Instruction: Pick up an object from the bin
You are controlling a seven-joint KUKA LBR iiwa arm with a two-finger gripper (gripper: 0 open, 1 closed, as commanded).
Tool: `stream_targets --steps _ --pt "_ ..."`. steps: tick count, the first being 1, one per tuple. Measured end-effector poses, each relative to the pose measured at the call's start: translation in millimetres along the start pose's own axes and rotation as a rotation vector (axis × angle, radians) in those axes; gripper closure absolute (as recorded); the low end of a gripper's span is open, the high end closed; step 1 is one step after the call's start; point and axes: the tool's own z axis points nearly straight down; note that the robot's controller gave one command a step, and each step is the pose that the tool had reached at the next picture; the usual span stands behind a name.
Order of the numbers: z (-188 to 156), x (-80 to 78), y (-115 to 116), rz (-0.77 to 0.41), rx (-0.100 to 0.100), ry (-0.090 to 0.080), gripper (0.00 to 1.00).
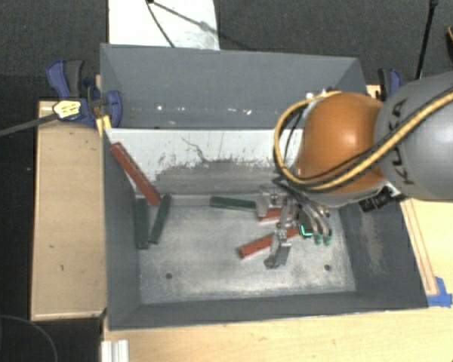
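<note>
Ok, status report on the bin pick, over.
Gripper low over bin floor, right of centre. Red stick at its tip, hold unconfirmed. Dark green stick lies farther back, apart.

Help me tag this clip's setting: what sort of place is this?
Probably a robotics lab's grasping test cell: a KUKA arm reaches into a grey metal bin, its end effector low over a red bar, dark green bars lying nearby.
</note>
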Motion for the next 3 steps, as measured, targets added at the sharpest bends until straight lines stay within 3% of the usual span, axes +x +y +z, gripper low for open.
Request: stream_targets --steps 1,2,3 --pt "105 -14.4 -14 -0.450 0.001 -0.004 0.00" --pt "104 -15.4 -13 -0.446 0.001 -0.007 1.00" --pt "-37 -31.7 -30 -0.396 0.004 -0.017 1.00"
